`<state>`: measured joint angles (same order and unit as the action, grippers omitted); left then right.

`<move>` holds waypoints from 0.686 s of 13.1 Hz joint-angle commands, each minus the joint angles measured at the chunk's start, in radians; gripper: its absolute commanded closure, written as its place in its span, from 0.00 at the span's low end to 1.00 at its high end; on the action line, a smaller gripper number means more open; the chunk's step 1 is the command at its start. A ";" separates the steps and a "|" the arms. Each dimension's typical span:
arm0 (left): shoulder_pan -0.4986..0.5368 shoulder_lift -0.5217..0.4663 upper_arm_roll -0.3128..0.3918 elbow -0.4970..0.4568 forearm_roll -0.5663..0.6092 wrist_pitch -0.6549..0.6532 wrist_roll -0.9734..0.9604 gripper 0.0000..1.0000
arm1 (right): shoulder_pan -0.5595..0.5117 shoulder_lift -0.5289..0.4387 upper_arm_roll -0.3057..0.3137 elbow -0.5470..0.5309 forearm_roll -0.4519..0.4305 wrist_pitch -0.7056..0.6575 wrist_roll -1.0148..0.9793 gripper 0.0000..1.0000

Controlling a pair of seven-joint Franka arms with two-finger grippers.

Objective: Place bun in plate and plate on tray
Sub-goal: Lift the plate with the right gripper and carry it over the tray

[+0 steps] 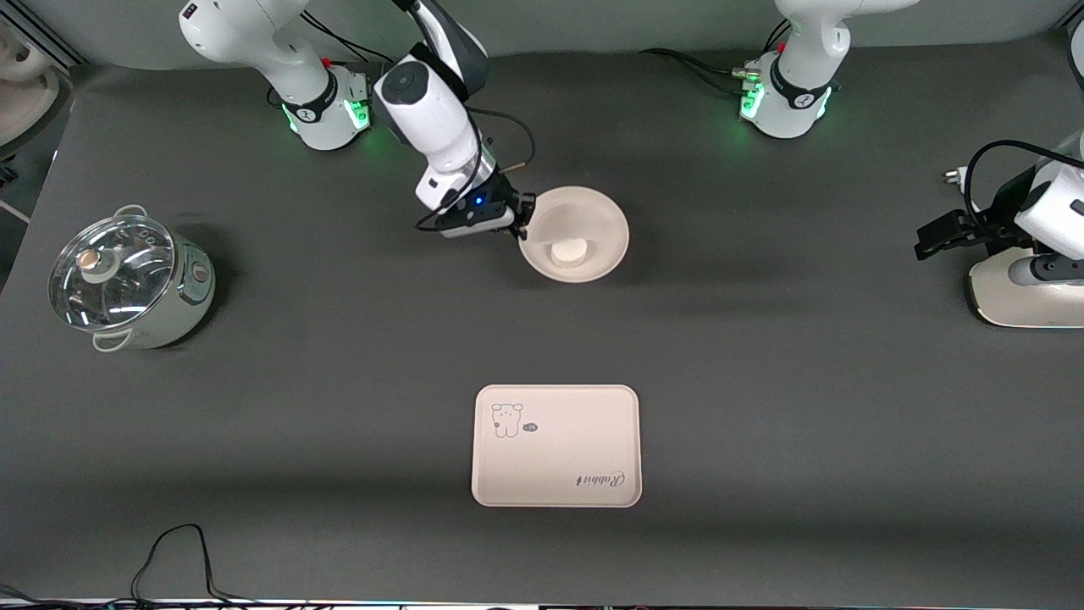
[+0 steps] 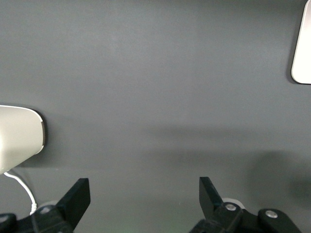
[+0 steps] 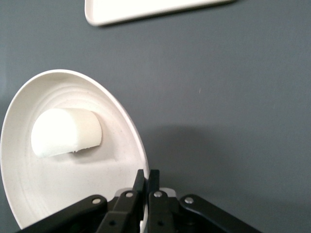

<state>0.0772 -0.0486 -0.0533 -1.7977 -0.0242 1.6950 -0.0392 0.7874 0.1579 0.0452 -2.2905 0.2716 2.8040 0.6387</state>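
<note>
The round cream plate (image 1: 594, 222) is held in the air above mid-table with the off-white bun (image 1: 569, 252) lying in it. My right gripper (image 1: 522, 219) is shut on the plate's rim at the edge toward the right arm's end. The right wrist view shows the plate (image 3: 29, 194), the bun (image 3: 65, 132) and the gripper (image 3: 146, 175) with one finger each side of the rim. The pinkish tray (image 1: 556, 446) with bear drawing and "Rabbit" lies nearer the front camera than the plate; its edge shows in the right wrist view (image 3: 146, 9). My left gripper (image 2: 144, 190) is open and empty, waiting at the left arm's end.
A pale green pot with a glass lid (image 1: 127, 282) stands toward the right arm's end of the table. A white appliance (image 1: 1029, 292) sits at the left arm's end under the left gripper, also in the left wrist view (image 2: 19, 136).
</note>
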 commanded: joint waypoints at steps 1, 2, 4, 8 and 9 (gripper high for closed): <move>-0.007 0.000 0.003 -0.003 0.007 -0.005 -0.007 0.00 | -0.068 0.125 0.001 0.156 0.023 -0.018 -0.066 1.00; -0.005 0.000 0.003 -0.015 0.006 0.000 -0.002 0.00 | -0.092 0.188 0.001 0.225 0.021 -0.018 -0.070 1.00; -0.005 0.001 0.003 -0.022 0.007 0.006 -0.001 0.00 | -0.140 0.319 0.001 0.406 0.021 -0.061 -0.071 1.00; -0.001 0.000 0.003 -0.014 0.004 0.006 -0.011 0.00 | -0.218 0.559 -0.007 0.819 0.023 -0.228 -0.071 1.00; 0.001 0.001 0.003 -0.014 0.004 0.008 -0.010 0.00 | -0.235 0.615 -0.007 0.911 0.023 -0.262 -0.070 1.00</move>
<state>0.0777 -0.0401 -0.0526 -1.8097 -0.0234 1.6966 -0.0392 0.5735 0.6356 0.0373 -1.6091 0.2716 2.6176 0.5947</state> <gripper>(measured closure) 0.000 0.956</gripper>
